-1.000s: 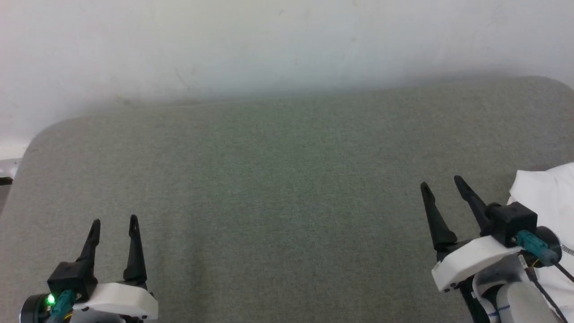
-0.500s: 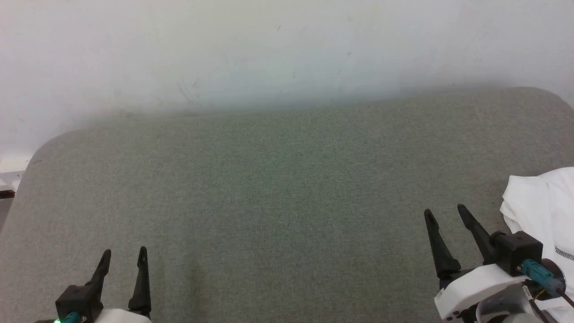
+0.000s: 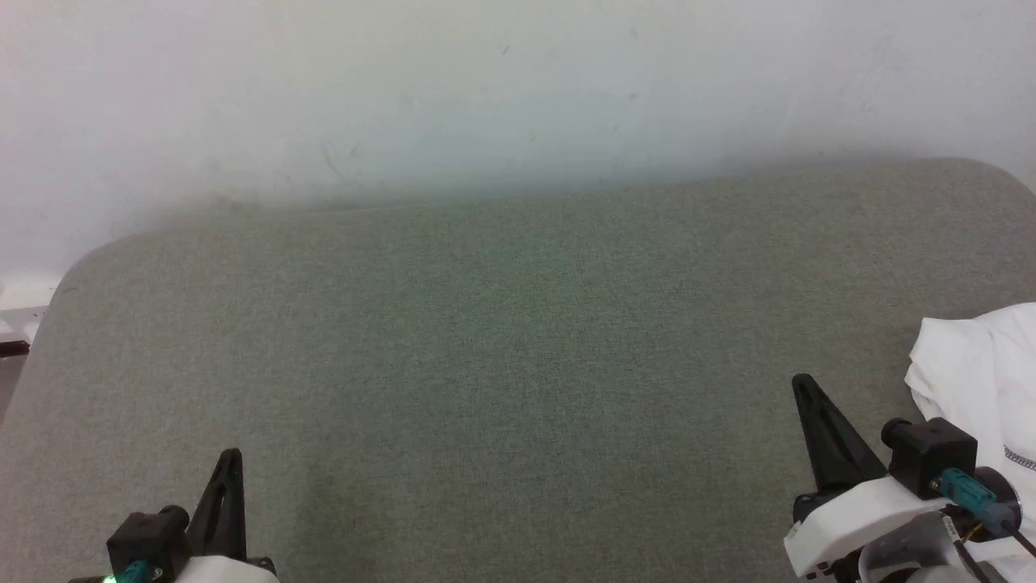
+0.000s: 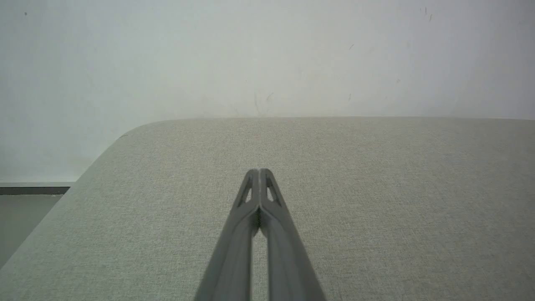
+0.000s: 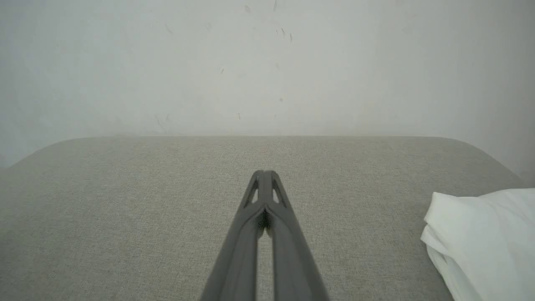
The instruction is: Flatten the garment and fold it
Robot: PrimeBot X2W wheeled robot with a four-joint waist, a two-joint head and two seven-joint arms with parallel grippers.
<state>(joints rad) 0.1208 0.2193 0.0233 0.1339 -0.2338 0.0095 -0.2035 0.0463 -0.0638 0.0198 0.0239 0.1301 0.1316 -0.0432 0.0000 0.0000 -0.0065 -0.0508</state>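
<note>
White wall behind, plain, a few small scuffs. Below it the worktop: grey-green woven fabric cover, rounded far corners, far edge against the wall. Most of the surface is bare cloth. In the left wrist view a strip of grey floor with a dark skirting line sits past the worktop's left edge.

The garment: white thin cloth, bunched and creased, not flat. It lies at the worktop's right edge, toward the near right corner, and runs out of the head view on the right. A short bit of grey dashed stitching is on it low down. Collar, sleeves and logo can't be made out.

Right gripper: near the front edge on the right side, just left of the garment. Its two dark fingers are pressed together tip to tip, nothing between them. In the right wrist view the fingers point toward the wall over bare worktop, cloth off to their right, not touching. The white wrist housing with its black block and teal connector overlaps the garment in the head view; contact there can't be told.

Left gripper: near front left corner, well apart from the garment. Fingers likewise closed tip to tip, gripping nothing, over bare worktop.
</note>
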